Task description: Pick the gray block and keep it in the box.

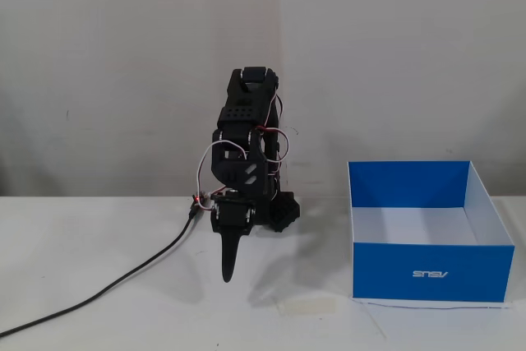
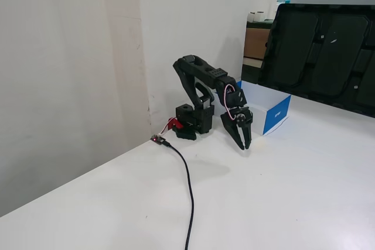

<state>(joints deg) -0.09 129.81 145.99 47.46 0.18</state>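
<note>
The black arm is folded over its base, with my gripper (image 1: 228, 275) pointing down at a slant just above the white table; it also shows in the other fixed view (image 2: 245, 144). The jaws are closed together and hold nothing. The blue box (image 1: 431, 273) with a white interior stands open on the table to the right of the arm, apart from the gripper; in the other fixed view the box (image 2: 275, 115) sits behind the gripper. The gray block shows in neither fixed view.
A black cable (image 1: 123, 281) runs from the arm's base to the front left of the table (image 2: 187, 185). A pale tape patch (image 1: 304, 306) lies in front of the arm. Large black panels (image 2: 328, 51) stand behind the table's far edge.
</note>
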